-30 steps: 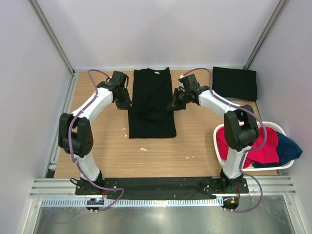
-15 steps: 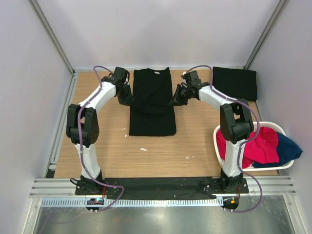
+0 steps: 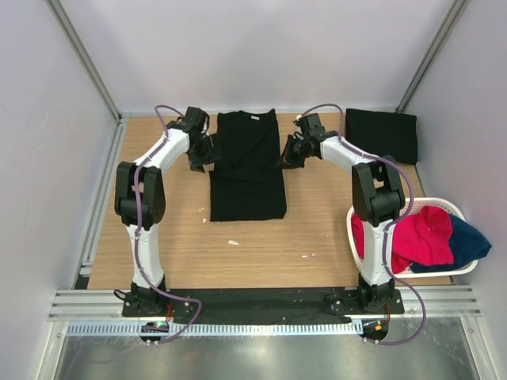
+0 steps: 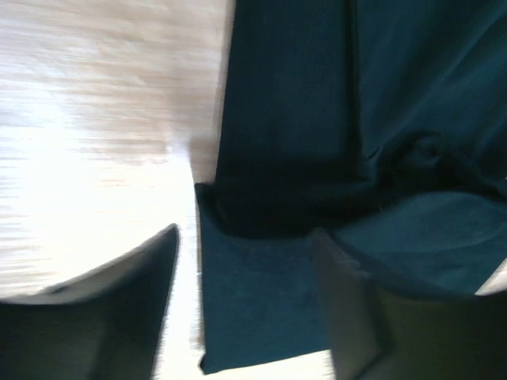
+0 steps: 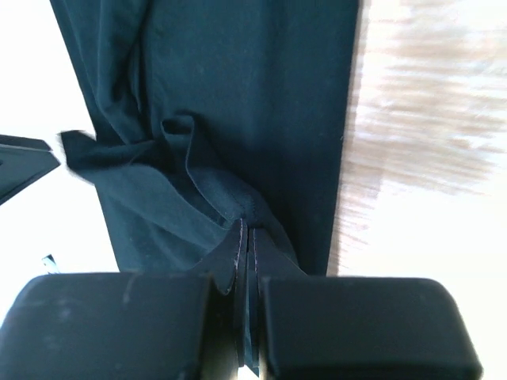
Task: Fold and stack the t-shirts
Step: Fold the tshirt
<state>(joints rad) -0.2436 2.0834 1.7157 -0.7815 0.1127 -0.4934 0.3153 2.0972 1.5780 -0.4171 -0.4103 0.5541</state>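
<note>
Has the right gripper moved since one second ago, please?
Yes. The right gripper, shut on the t-shirt, has gone a little toward the far wall, nearer the level of the folded shirt.

A long black t-shirt lies flat, with the left gripper and the right gripper at its side edges. A folded t-shirt lies at the far right.

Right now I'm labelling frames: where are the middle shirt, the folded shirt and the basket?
middle shirt (image 3: 247, 170): top view, its centre.
folded shirt (image 3: 382, 134): top view, its centre.
basket (image 3: 450, 206): top view, its far rim.
</note>
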